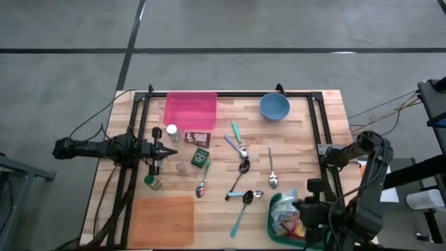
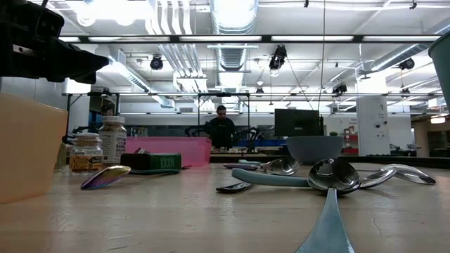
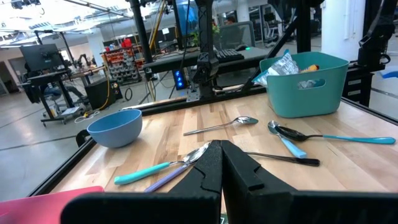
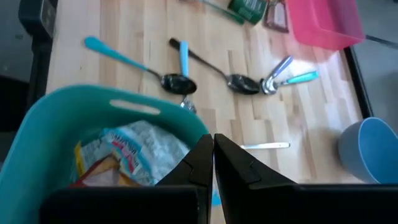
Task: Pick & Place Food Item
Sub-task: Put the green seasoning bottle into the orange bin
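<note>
Food packets (image 1: 287, 222) in teal basket (image 1: 274, 226), table's near right corner. Right gripper (image 4: 213, 152) above basket, fingers pressed together, holding nothing. Left gripper (image 1: 173, 150) at table's left side, fingers pressed together, empty, near jars (image 1: 172, 132). Spoons (image 1: 243, 167) scattered mid-table; blue bowl (image 1: 274, 107), pink tray (image 1: 190, 110) at far edge.

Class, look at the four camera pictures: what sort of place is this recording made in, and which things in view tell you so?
Most likely a robotics lab or workshop, not a kitchen. The wooden table stands on bare concrete with cables trailing off it, the room behind has exposed ceiling ducts and strip lights, and computer monitors and equipment racks fill the background.
</note>
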